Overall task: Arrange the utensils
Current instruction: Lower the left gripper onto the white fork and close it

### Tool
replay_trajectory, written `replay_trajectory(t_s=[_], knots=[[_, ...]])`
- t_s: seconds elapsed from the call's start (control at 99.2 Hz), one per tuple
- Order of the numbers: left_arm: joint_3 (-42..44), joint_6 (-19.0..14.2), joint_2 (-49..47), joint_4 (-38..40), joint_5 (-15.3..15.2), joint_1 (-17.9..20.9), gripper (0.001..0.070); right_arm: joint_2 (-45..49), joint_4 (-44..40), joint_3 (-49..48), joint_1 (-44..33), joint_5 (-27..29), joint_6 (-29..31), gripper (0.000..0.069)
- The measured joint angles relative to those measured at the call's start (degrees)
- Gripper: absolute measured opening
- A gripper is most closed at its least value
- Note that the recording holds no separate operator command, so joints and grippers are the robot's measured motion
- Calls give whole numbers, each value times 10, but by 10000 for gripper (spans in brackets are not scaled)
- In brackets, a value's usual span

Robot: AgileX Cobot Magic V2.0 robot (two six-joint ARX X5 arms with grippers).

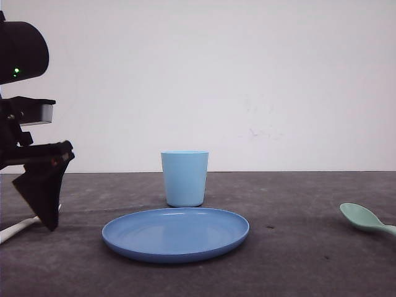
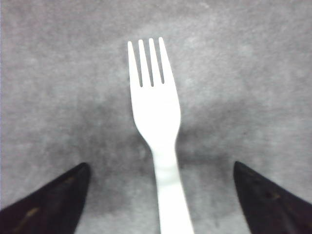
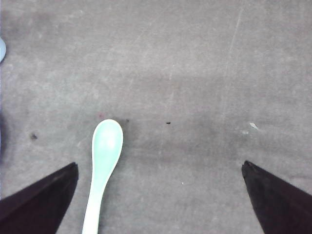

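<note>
A white four-tined fork [image 2: 156,122] lies flat on the dark table, its handle running between the wide-apart fingers of my open left gripper [image 2: 161,170]. In the front view that gripper [image 1: 46,213] hangs low at the far left, with the fork's handle end [image 1: 15,230] poking out beside it. A mint-green spoon [image 3: 103,161] lies on the table inside the span of my open right gripper [image 3: 161,168], close to one finger and touching neither. The spoon [image 1: 365,219] sits at the table's far right edge in the front view.
A light blue cup [image 1: 184,178] stands upright at mid-table. Just in front of it lies a round blue plate [image 1: 124,238] with nothing on it. Bare dark tabletop stretches between the plate and each utensil. A pale wall closes the back.
</note>
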Motion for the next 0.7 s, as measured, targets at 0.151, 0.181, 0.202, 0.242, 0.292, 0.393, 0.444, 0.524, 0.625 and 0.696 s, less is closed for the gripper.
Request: replay_trajectory(t_s=[0.151,0.181,0.202,0.242,0.292,0.393,0.444,0.524,0.625,0.696], knots=[[0,0,3,2,-20,-14,412,0,0,0,0,0,0,679],[0,-1,3,3,-21,-17,381,0,0,0,0,0,0,679],[0,-2,3,3,-21,-19,360,0,0,0,0,0,0,679],[0,-2,3,3,-21,-23,312,0,0,0,0,0,0,679],[0,-4,3,3,-21,-26,248,0,0,0,0,0,0,679],[0,-6,3,4,-21,-30,130,0,0,0,0,0,0,679],[0,-7,3,5,-19,-30,93,0,0,0,0,0,0,679],[0,-10,3,5,-19,-30,61,0,0,0,0,0,0,679],[0,-11,3,5,-19,-30,46,0,0,0,0,0,0,679],[0,-10,3,6,-19,-30,46,0,0,0,0,0,0,679]])
